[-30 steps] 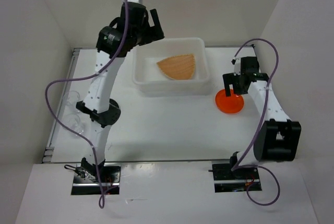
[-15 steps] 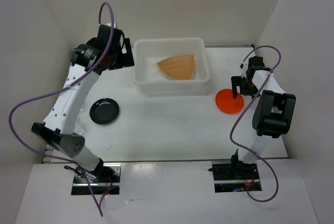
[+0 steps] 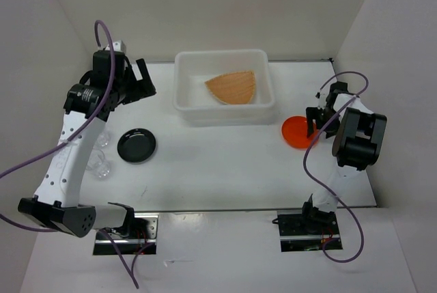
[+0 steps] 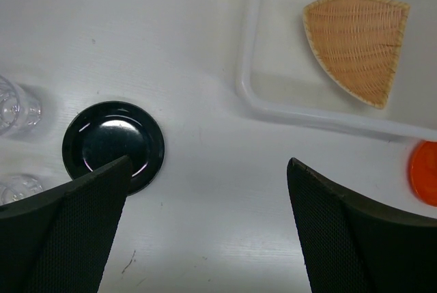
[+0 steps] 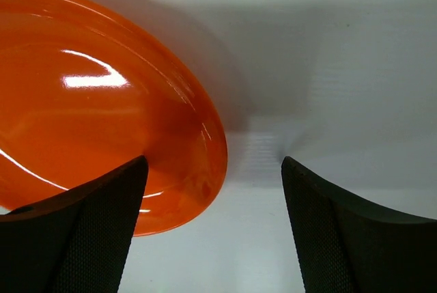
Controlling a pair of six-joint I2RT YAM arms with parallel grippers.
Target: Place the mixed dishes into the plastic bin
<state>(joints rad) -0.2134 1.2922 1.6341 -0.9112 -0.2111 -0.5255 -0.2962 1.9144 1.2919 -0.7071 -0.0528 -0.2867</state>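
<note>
One dish, woven plate (image 3: 232,87), in plastic bin (image 3: 225,112). Orange plate (image 5: 102,115) on worktop (image 3: 225,163) right of bin, right rim between wide-spread fingers (image 5: 68,238) of right end effector (image 5: 213,170). Left end effector (image 4: 208,163) wide, above black plate (image 4: 109,143).

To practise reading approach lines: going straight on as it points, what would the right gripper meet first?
Likely the orange plate: its rim sits between the open fingers of the right gripper, one finger over plate, the other over table.

white table (image 3: 225,163) with plastic bin (image 3: 225,110), black plate (image 3: 136,146), orange plate (image 3: 293,132), two clear cups (image 3: 101,168)
</note>
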